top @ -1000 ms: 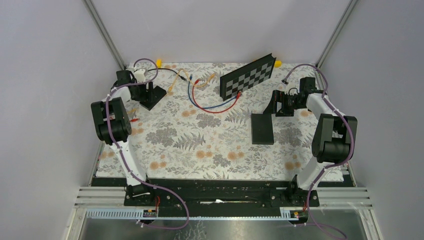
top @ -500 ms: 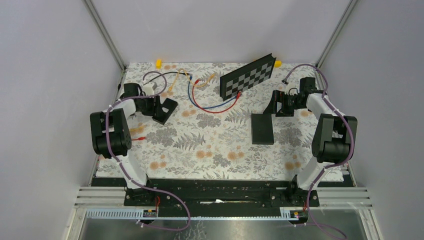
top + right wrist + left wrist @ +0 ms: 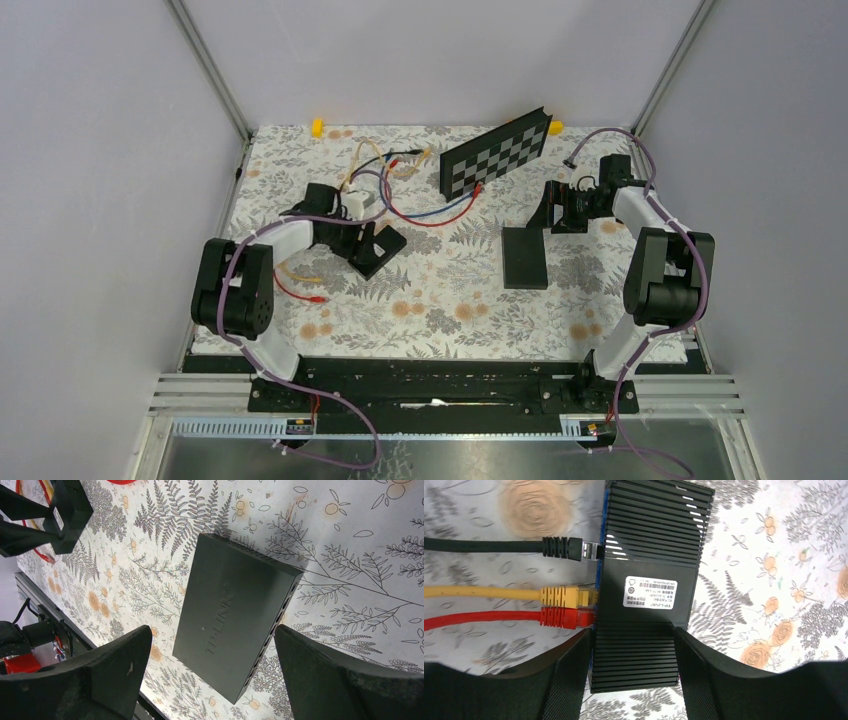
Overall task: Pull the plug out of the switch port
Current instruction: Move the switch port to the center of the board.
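Note:
A small black ribbed switch with a white label is clamped between my left gripper's fingers, which press on both its sides. Three plugs sit in its left edge: a black plug, a yellow plug and a red plug, their cables running left. From above, the switch and left gripper are left of the table's middle. My right gripper hangs open and holds nothing.
Below the right gripper a larger dark switch lies flat with nothing plugged in, also visible from above. A checkerboard panel leans at the back. Loose red, blue and yellow cables trail across the floral mat behind the left gripper.
My left arm has carried the small switch from the far left corner toward the middle of the table, dragging its cables along. The right arm has not moved.

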`<state>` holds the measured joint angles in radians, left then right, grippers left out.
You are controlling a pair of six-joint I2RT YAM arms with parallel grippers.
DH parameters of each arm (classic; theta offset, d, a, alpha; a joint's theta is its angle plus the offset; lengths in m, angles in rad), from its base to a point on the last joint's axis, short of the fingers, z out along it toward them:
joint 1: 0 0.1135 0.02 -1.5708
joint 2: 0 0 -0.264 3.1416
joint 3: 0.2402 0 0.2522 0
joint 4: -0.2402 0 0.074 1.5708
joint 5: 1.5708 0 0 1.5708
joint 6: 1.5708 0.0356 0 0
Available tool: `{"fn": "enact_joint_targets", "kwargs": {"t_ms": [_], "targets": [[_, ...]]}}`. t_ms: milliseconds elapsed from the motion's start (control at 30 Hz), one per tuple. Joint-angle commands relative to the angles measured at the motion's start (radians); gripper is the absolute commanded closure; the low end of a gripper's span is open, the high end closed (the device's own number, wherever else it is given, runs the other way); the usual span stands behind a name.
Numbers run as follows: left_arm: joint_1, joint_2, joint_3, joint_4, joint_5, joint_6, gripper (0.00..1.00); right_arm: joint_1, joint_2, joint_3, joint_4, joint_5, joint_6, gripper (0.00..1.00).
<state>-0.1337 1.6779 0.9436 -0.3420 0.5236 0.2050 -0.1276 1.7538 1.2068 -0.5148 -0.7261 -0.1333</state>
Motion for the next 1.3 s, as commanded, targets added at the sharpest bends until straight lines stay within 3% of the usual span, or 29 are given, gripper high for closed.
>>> {"fn": "enact_joint_targets", "kwargs": {"t_ms": [0,500,733,1000,1133,1267], "targets": [[-0.074,-0.006,-0.037,-0.072,-0.003,0.023,0.35,-0.007,-0.028,0.026,-0.014,-0.004,-0.017,0.00],[-0.297,0.060,0.026,-0.115,0.168,0.091,0.16,-0.009,-0.021,0.029,-0.024,-0.003,-0.035,0.00],[-0.426,0.116,0.054,-0.039,0.209,0.073,0.15,-0.009,-0.035,0.027,-0.036,-0.131,-0.087,0.00],[-0.579,0.232,0.154,-0.008,0.265,0.012,0.15,-0.009,-0.027,0.028,-0.034,-0.175,-0.114,0.00],[-0.632,0.218,0.171,0.040,0.246,-0.005,0.14,-0.009,-0.030,0.027,-0.028,-0.198,-0.113,0.00],[-0.633,0.151,0.153,0.090,0.178,-0.008,0.06,-0.006,-0.057,0.013,0.009,-0.208,-0.090,0.00]]}}
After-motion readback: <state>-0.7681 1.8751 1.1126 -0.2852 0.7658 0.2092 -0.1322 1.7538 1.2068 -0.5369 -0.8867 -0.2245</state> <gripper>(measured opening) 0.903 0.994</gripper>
